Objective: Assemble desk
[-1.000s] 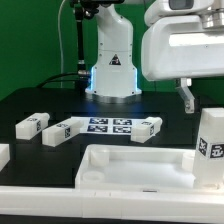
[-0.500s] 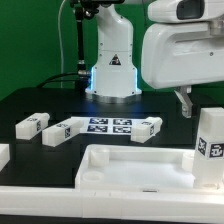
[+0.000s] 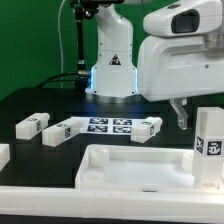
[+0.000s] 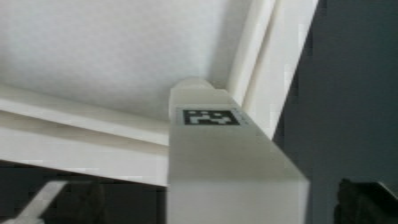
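The desk top (image 3: 135, 168), a broad white rimmed tray, lies at the front of the table. One white leg (image 3: 209, 146) stands upright in its corner at the exterior view's right, with a tag on its side. My gripper (image 3: 186, 116) hangs open just above and beside this leg's top, one grey finger (image 3: 181, 110) showing on the exterior view's left of it. In the wrist view the leg (image 4: 222, 150) rises straight toward the camera, tag on its end, with the tray's (image 4: 107, 50) inside behind it. Nothing is held.
Three more legs lie flat behind the tray (image 3: 32, 124) (image 3: 60, 131) (image 3: 147, 127), around the marker board (image 3: 105, 124). Another white part (image 3: 3, 155) shows at the exterior view's left edge. The robot base (image 3: 112, 65) stands at the back.
The gripper has come down toward the top of the upright leg, its jaws staying open. The upright leg has shifted slightly; the other parts on the table have not moved.
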`<action>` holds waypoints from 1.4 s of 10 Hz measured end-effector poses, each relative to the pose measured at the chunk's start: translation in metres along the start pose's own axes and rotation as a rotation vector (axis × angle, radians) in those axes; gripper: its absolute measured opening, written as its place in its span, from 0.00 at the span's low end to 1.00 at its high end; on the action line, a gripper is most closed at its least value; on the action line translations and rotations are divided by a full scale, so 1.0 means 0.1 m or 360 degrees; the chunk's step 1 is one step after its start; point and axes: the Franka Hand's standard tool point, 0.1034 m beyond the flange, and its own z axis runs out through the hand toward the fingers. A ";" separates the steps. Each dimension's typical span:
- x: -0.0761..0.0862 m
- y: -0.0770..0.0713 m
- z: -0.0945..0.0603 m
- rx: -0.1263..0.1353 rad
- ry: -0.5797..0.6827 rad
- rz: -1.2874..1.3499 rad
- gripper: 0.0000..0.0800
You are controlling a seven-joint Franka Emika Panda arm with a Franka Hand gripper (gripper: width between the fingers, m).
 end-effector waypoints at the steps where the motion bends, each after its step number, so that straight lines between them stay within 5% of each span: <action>1: 0.00 -0.02 0.02 -0.0002 0.0008 -0.0005 0.81; 2: 0.00 -0.02 0.02 -0.0002 0.0009 -0.0010 0.81; 4: 0.00 -0.01 0.02 -0.0002 0.0009 -0.0028 0.49; 5: 0.00 -0.01 0.02 -0.0002 0.0009 -0.0028 0.49; 6: 0.00 -0.01 0.02 -0.0002 0.0009 -0.0028 0.36; 10: 0.00 -0.01 0.02 -0.0001 0.0008 0.0003 0.36; 14: -0.01 -0.01 0.03 0.0045 0.0006 0.0664 0.36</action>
